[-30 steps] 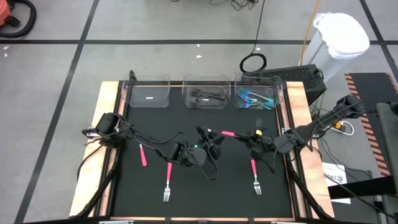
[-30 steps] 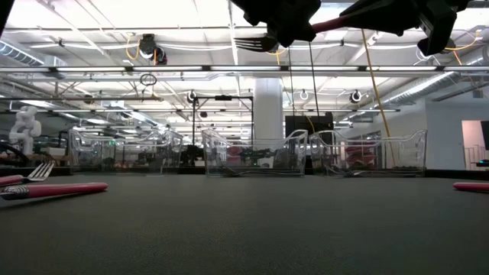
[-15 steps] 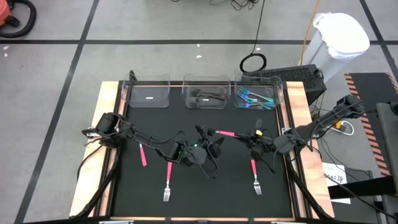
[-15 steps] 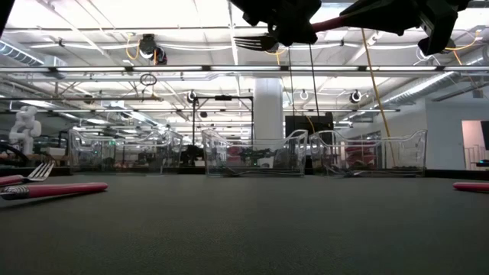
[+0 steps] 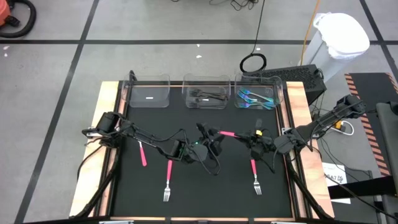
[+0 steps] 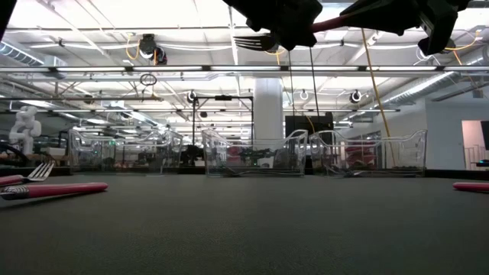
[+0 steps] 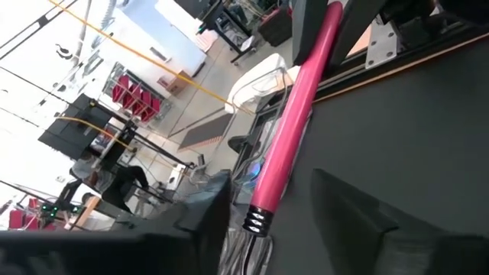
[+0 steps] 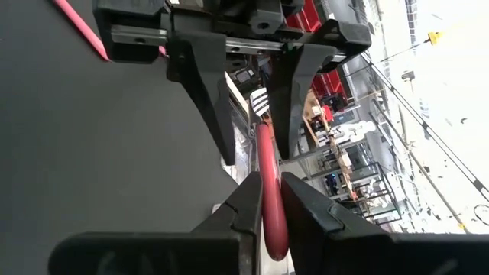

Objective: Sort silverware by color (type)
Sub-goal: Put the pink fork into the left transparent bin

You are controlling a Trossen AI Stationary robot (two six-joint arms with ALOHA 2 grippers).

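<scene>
Nearest the front edge of the black surface (image 5: 205, 193), two pink-handled silver-headed forks (image 5: 168, 182) are laid flat, with a third pink-handled piece (image 5: 142, 155) lying just left of them. Mid-surface and raised off it, a pink-handled fork (image 8: 269, 191) is clamped at its handle end by the right hand (image 8: 269, 206), while the left hand (image 5: 208, 142) is set around the tine end with its fingers (image 7: 359, 214) parted either side, untouched. A hand-over is judged in progress: the neck should be centred between the left fingers and fully pinched before the right is released. At the far edge, three clear plastic bins (image 5: 149, 93) are lined up; the left one, nearly bare, is the likely pink target.
</scene>
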